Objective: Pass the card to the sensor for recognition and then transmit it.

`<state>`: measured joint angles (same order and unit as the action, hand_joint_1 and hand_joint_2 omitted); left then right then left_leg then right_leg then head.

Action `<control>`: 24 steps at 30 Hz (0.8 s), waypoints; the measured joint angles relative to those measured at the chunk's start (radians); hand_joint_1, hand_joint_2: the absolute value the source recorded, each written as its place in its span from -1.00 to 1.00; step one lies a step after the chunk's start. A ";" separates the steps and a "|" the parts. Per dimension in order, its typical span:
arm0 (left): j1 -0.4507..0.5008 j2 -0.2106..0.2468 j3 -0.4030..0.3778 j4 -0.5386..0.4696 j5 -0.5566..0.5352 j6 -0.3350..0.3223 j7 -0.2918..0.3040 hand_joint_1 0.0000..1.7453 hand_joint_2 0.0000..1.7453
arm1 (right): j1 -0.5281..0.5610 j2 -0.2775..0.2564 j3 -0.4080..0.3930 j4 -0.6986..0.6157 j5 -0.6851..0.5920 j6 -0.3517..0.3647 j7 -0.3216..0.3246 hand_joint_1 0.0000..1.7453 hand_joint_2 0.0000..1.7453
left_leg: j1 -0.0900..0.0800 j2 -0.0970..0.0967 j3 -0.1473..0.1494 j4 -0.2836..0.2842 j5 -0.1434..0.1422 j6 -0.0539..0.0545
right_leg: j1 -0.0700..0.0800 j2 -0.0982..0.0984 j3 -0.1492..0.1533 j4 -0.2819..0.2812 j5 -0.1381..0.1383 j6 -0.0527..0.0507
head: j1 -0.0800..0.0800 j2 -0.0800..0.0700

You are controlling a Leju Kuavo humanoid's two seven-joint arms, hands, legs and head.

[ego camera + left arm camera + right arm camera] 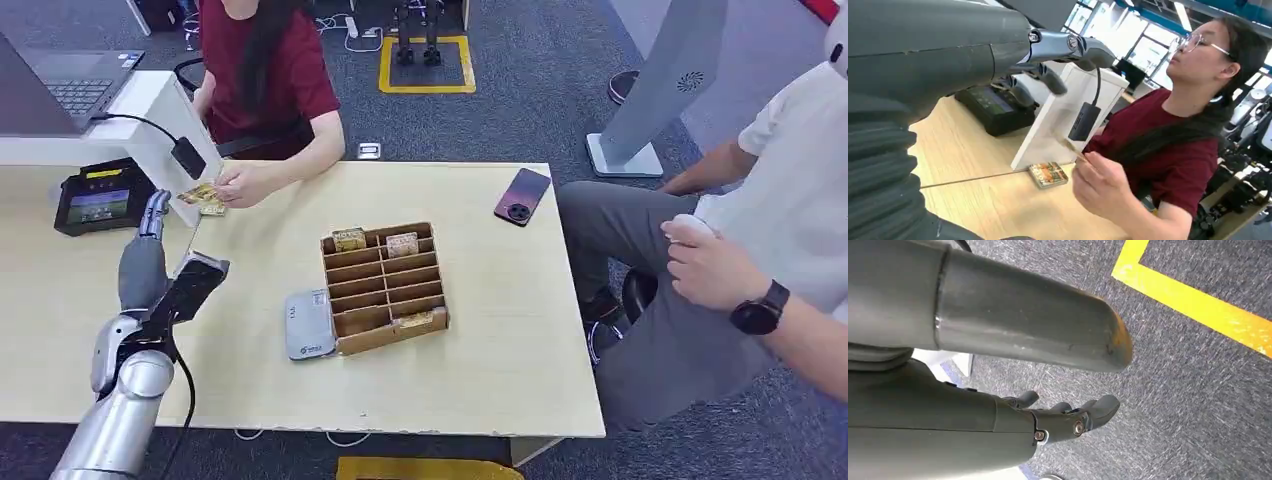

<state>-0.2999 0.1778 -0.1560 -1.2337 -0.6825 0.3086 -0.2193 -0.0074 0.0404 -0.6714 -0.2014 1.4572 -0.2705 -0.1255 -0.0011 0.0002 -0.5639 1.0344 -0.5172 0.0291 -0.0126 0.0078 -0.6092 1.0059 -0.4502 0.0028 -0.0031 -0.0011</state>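
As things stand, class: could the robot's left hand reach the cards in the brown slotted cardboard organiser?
Probably yes: the left hand hovers, apparently empty, above the pale wooden table, and nothing stands between it and the organiser, whose slots are open on top.

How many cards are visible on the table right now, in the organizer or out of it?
5, maybe more hidden in slots: two in the organizer's far row, one in its near row, one flat by the white stand, one pinched in the person's hand.

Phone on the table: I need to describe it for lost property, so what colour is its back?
The phone fades from purple to reddish-pink, seen best in the head view.
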 joint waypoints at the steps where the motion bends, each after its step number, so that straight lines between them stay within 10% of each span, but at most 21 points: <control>1: 0.002 0.002 0.000 -0.006 0.000 -0.001 0.000 -1.00 1.00 | 0.000 0.000 0.000 0.000 0.000 0.000 0.000 -1.00 -1.00 | 0.000 0.000 0.000 0.000 0.000 0.000 | 0.000 0.000 0.000 0.000 0.000 0.000 | -0.001 0.000; 13: 0.013 0.017 -0.020 -0.046 -0.053 -0.017 0.021 -1.00 1.00 | -0.005 0.000 -0.002 0.000 0.001 -0.002 -0.002 -1.00 -1.00 | 0.000 0.000 0.000 0.000 0.000 0.000 | 0.000 0.000 0.000 0.000 0.000 0.000 | 0.000 0.000; 16: 0.028 0.030 -0.037 -0.066 -0.070 -0.053 -0.053 -1.00 1.00 | -0.006 0.000 -0.003 0.000 -0.005 -0.002 0.006 -1.00 -1.00 | 0.000 0.000 0.000 0.000 0.000 0.000 | 0.000 0.000 0.000 0.000 0.000 0.000 | 0.000 0.000; 18: 0.091 0.073 -0.094 -0.175 -0.059 -0.139 -0.145 -1.00 1.00 | -0.002 0.000 -0.011 0.000 -0.010 0.006 0.017 -1.00 -1.00 | 0.000 0.002 0.001 0.000 -0.001 0.000 | 0.000 0.002 0.000 0.000 0.000 0.000 | -0.001 0.000; 24: 0.171 0.144 -0.295 -0.387 -0.108 -0.243 -0.155 -1.00 1.00 | 0.002 0.002 -0.032 -0.002 -0.017 0.010 0.006 -1.00 -1.00 | 0.000 0.000 0.000 0.000 -0.002 0.001 | 0.000 0.000 0.000 -0.001 -0.001 0.000 | 0.000 0.000</control>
<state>-0.1292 0.3216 -0.4511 -1.6210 -0.7909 0.0656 -0.3742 -0.0051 0.0427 -0.7034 -0.2033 1.4401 -0.2602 -0.1194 -0.0012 0.0004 -0.5641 1.0344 -0.5192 0.0301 -0.0127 0.0079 -0.6093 1.0052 -0.4512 0.0024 -0.0034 -0.0011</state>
